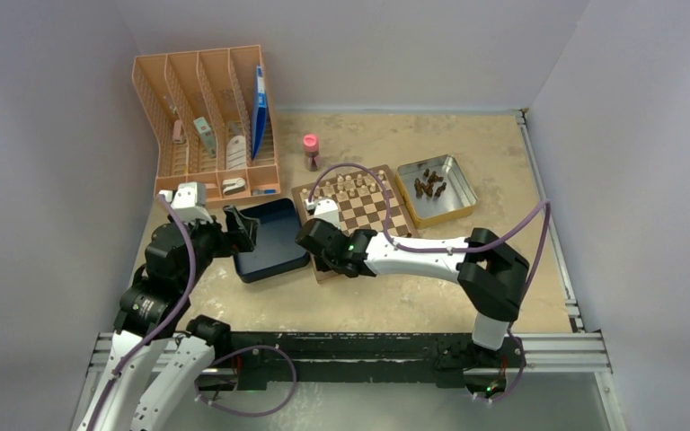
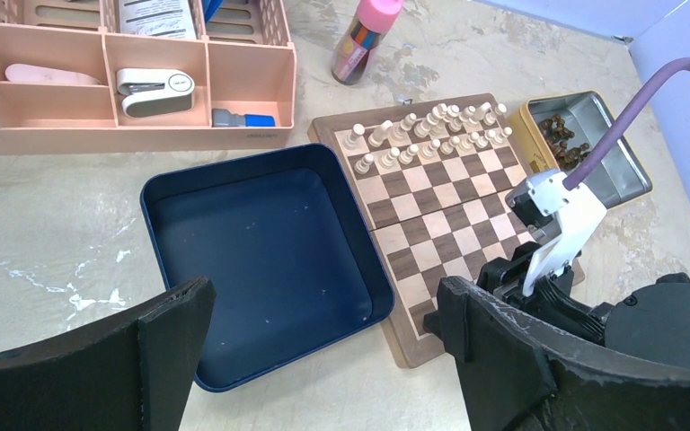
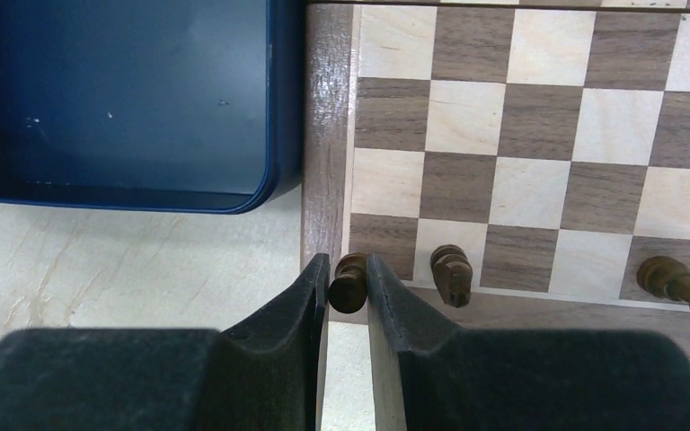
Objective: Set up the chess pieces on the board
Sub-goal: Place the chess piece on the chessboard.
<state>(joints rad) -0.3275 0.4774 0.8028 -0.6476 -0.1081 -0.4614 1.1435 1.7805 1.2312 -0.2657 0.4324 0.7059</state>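
Note:
The board (image 1: pixel 373 214) lies mid-table with pale cream figures (image 1: pixel 352 187) on its far two rows. My right gripper (image 3: pixel 347 266) is shut on a dark brown chess piece (image 3: pixel 348 292) at the board's (image 3: pixel 521 135) near-left corner square. A second dark piece (image 3: pixel 451 272) stands one square to the right, and a third (image 3: pixel 674 280) stands further right. Several more dark pieces (image 1: pixel 429 187) lie in a metal tin (image 1: pixel 456 205) right of the board. My left gripper (image 2: pixel 323 359) is open and empty over the left edge of the dark blue box (image 2: pixel 269 242).
The dark blue box (image 1: pixel 269 241) touches the board's left side. A pink-capped bottle (image 1: pixel 310 151) stands behind the board. A pink desk organizer (image 1: pixel 207 126) fills the far left. The right arm (image 1: pixel 431 256) lies across the board's near edge.

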